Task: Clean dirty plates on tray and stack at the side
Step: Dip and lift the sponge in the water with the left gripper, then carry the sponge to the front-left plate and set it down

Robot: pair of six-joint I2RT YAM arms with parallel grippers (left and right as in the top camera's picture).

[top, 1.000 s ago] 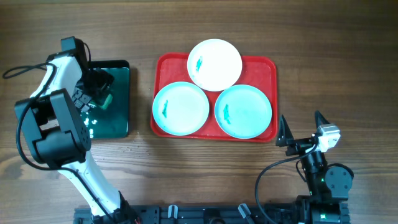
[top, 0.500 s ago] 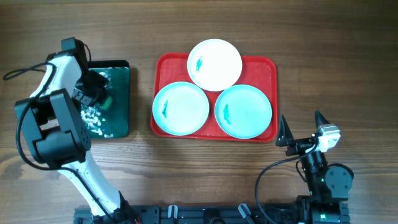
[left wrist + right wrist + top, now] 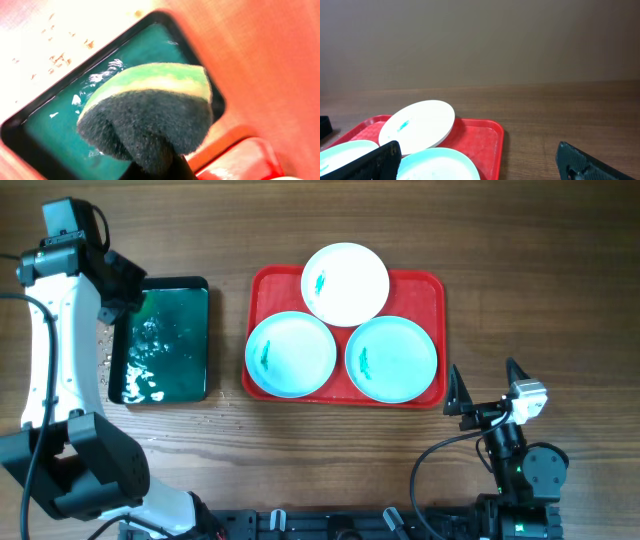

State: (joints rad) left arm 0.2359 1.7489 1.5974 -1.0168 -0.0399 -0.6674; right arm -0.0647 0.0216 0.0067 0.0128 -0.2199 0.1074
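Three plates lie on the red tray: a white plate at the back and two aqua plates in front, each with a small teal smear. My left gripper hovers over the far left corner of the dark green tray. It is shut on a sponge with a green-yellow top and a dark scrub side. My right gripper stands open, to the right of the red tray's near right corner. In the right wrist view, the white plate leans on an aqua plate.
The green tray holds rippling water. Drops of water speckle the wood to its left. A black cable on my left arm runs off the left edge of the overhead view.
My left gripper closed on the sponge in the green tray and rose with it toward the far left. The water is left rippling. The right arm has not moved.
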